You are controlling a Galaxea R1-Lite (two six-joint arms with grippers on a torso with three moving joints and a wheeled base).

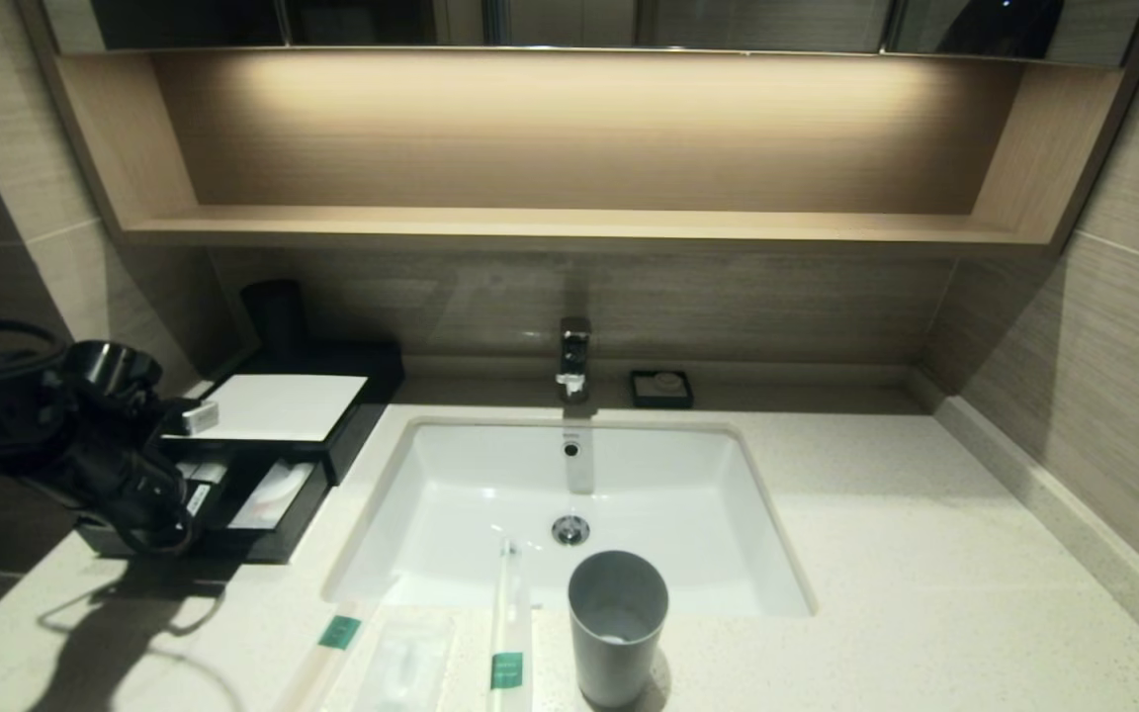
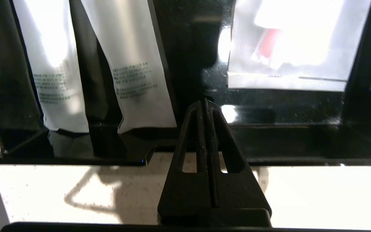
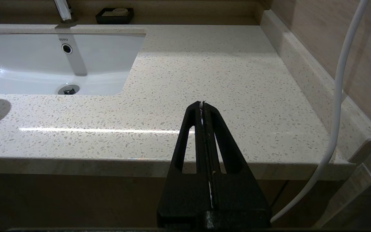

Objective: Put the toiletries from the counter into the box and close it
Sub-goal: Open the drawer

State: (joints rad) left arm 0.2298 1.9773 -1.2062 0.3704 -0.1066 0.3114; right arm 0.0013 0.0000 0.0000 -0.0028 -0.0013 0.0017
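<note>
At the near edge of the counter, two paper-wrapped sticks lie with green band labels: one just left of a grey cup, its far end reaching over the rim of the sink, and the other further left, angled. A translucent plastic packet rests flat between them. My right gripper is not visible from the head camera; its wrist camera shows it off the front edge of the counter on the right side, fingers pressed together with nothing between them. My left gripper is positioned at the left of the counter, in front of the pulled-out drawer of the box; its fingers are fully closed and hold nothing, with the tips at the drawer's front lip. The drawer compartments contain white sachets and a flat white packet. The box's white top panel lies behind the drawer. Further back stand the faucet and a small black soap dish against the wall.
</note>
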